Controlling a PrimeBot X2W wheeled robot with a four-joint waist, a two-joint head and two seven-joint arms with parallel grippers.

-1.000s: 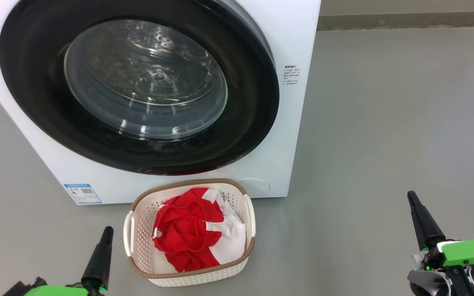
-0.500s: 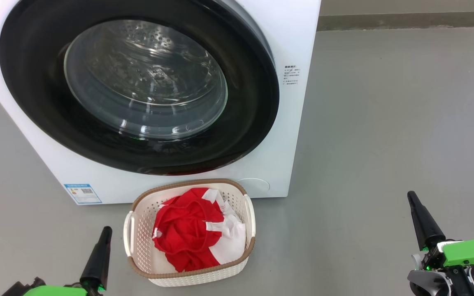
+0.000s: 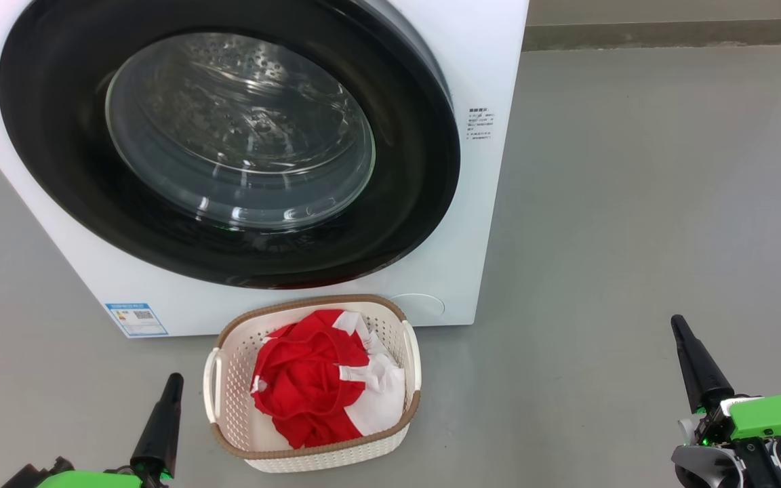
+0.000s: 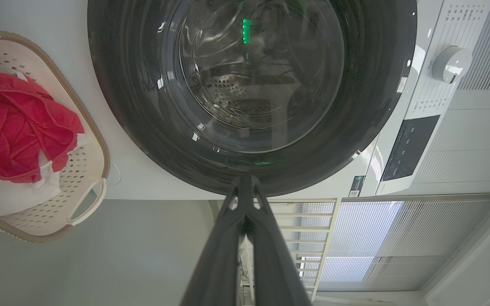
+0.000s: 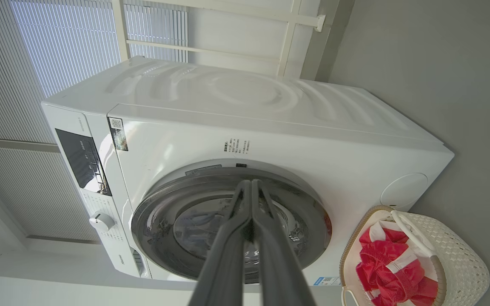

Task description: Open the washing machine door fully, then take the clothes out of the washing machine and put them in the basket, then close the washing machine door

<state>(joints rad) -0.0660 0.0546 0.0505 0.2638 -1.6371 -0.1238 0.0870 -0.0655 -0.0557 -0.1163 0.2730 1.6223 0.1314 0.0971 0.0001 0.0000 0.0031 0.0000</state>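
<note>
Left gripper (image 3: 175, 379) — fingers pressed together, holding nothing, held level at about door height. Right gripper (image 3: 676, 322) same: pinched closed, empty, well off to the far side. Basket (image 3: 228, 386) sits between them, just beside the left gripper's tip and well apart from the right one. Clothes (image 3: 302, 386) lie inside it — red bundle over white cloth. Washing machine (image 3: 492, 203) stands ahead of both grippers, right behind the basket. Washing machine door (image 3: 58, 169) looks closed flush against the front, though the latch edge isn't clear from these angles.
</note>
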